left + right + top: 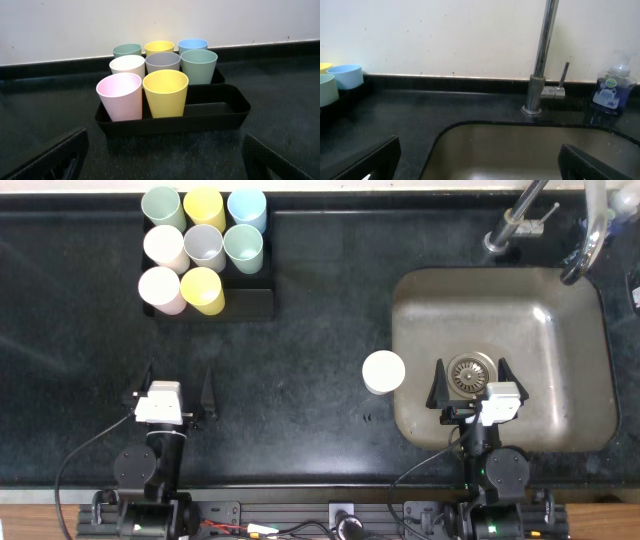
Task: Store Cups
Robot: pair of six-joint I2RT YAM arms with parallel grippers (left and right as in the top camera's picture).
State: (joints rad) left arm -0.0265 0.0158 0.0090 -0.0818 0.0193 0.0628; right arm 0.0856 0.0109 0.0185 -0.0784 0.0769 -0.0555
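Observation:
A black tray at the back left of the dark counter holds several pastel cups, among them a yellow cup and a pink cup in its front row. The tray's right front part is bare. One white cup stands alone on the counter beside the sink's left rim. My left gripper is open, well above the counter in front of the tray, facing the cups. Over the sink's front part, my right gripper is open and holds nothing.
A steel sink fills the right side, with a faucet behind it and a blue soap bottle at the back right. A wall runs along the counter's far edge. Bare counter lies between tray and sink.

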